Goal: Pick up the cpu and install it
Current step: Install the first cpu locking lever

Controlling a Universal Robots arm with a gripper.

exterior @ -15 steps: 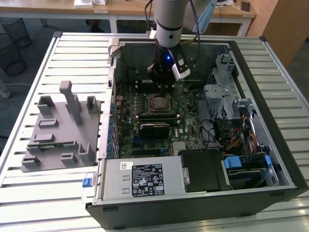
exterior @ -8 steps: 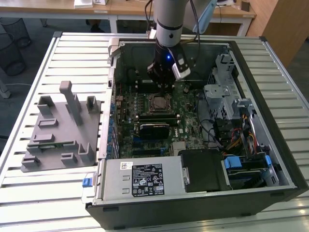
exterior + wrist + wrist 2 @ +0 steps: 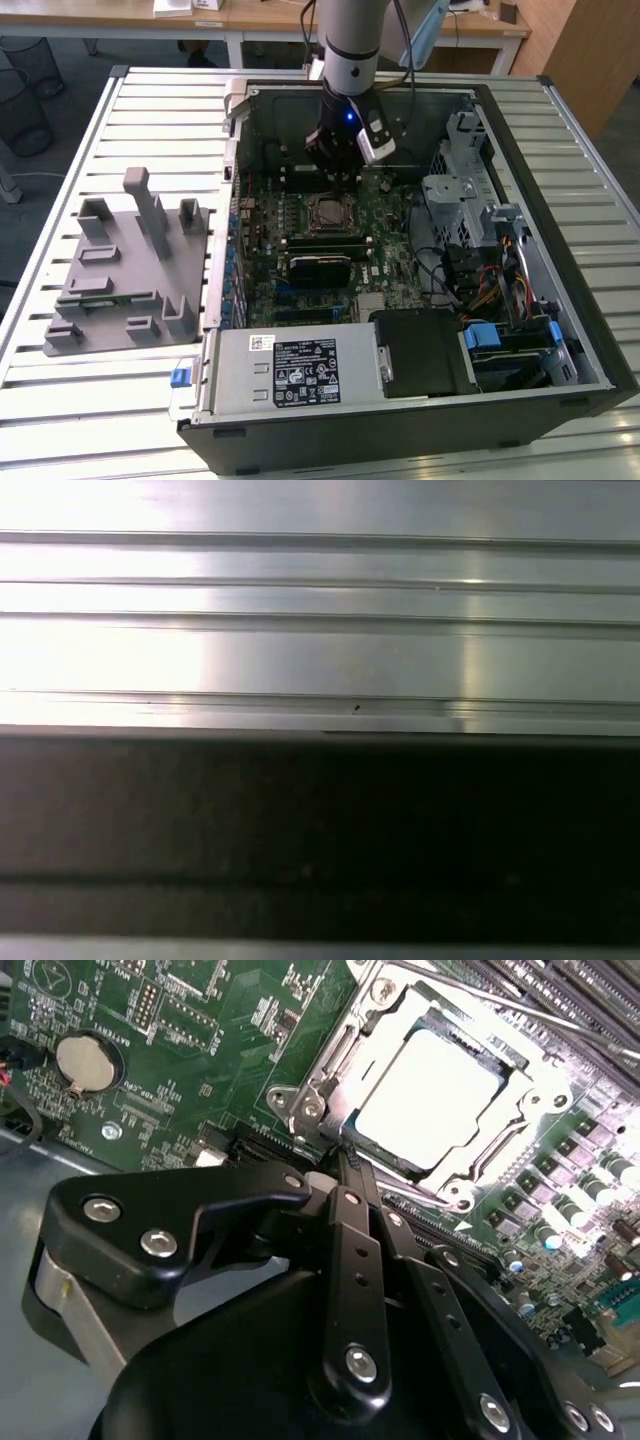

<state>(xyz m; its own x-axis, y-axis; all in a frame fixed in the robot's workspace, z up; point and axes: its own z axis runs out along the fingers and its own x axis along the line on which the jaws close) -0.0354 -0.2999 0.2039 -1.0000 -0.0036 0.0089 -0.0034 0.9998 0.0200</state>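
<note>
Gripper (image 3: 345,1155) tip just beside socketed cpu (image 3: 425,1090)

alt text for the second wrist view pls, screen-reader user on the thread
A silvery cpu sits in its metal-framed socket on a green motherboard, with the black claw just beside the socket's edge in the foreground. A round coin-cell battery lies on the board off to one side.

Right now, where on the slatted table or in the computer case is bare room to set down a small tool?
The slatted table is bare in front of the grey fixture plate, and also behind it, toward the case wall. Inside the case it is crowded: the claw hangs just above the socket holding the cpu, with cables and drive bays at the exterior view's right.
</note>
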